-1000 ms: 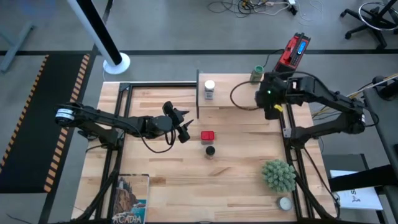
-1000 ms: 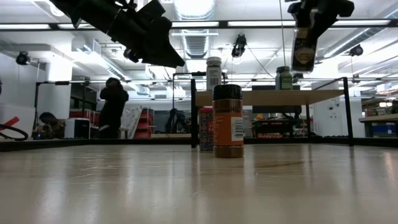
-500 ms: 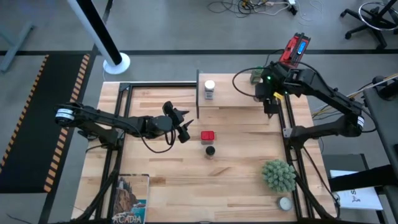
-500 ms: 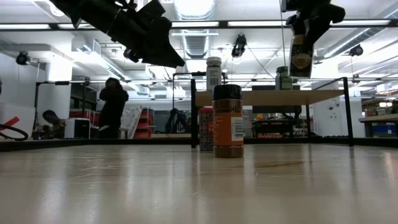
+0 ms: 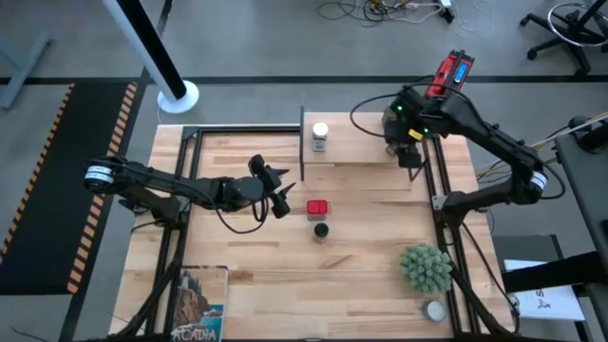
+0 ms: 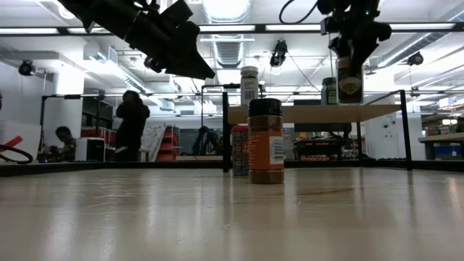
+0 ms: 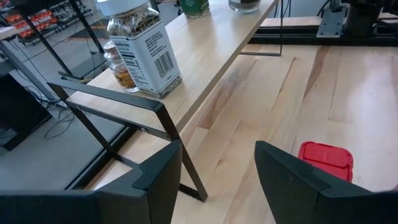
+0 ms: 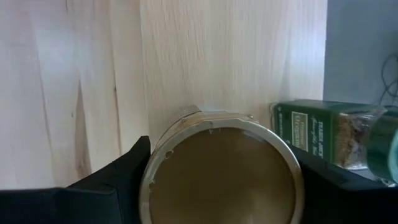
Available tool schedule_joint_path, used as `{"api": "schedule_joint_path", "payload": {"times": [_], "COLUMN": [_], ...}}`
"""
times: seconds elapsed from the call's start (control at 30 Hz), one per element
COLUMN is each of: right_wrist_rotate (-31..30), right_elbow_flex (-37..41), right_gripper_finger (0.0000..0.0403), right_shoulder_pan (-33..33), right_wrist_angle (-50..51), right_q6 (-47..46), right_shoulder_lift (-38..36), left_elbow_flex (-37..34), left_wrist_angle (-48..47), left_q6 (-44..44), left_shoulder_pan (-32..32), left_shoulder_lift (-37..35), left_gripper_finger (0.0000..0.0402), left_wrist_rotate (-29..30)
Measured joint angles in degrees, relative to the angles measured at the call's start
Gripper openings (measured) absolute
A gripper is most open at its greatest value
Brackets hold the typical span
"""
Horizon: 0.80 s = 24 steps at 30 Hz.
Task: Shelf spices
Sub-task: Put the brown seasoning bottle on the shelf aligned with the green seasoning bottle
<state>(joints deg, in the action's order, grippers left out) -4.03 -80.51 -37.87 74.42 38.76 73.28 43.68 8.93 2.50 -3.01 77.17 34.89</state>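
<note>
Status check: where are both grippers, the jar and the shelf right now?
Right gripper shut on jar, above shelf right end, beside green-lidded jar. Left gripper open, idle left of red tin. Nothing under the jar.

From above, my own right gripper largely covers the jar [image 6: 349, 78] it clasps. My right wrist camera cuts that jar's lid off at the frame edge. The green-lidded jar [image 8: 336, 140] beside it runs out of frame too. The red tin [image 7: 326, 160] is partly behind one finger [image 7: 298, 186] of my left gripper [image 7: 214, 180].
</note>
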Motion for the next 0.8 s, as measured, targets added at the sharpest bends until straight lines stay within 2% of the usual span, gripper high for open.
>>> {"api": "schedule_joint_path", "payload": {"times": [0.2,0.47,0.8], "right_wrist_rotate": [1.49,1.15,0.96], "right_elbow_flex": [0.02,0.01,-1.97], "right_gripper_finger": [0.0256,0.0284,0.0277], "right_shoulder_pan": [-1.84,-1.92,-1.92], "right_wrist_angle": [0.16,0.11,0.23], "right_q6": [-0.17,-0.01,0.33], "right_shoulder_lift": [0.65,0.67,0.32], "left_elbow_flex": [0.0,0.0,0.0], "left_wrist_angle": [-0.13,-0.15,-0.2], "left_q6": [-0.02,-0.02,-0.02], "left_shoulder_pan": [-0.02,-0.01,-0.01], "left_shoulder_lift": [0.02,0.01,0.0], "left_gripper_finger": [0.0192,0.0192,0.0192], "left_wrist_rotate": [0.0,0.0,0.0]}}
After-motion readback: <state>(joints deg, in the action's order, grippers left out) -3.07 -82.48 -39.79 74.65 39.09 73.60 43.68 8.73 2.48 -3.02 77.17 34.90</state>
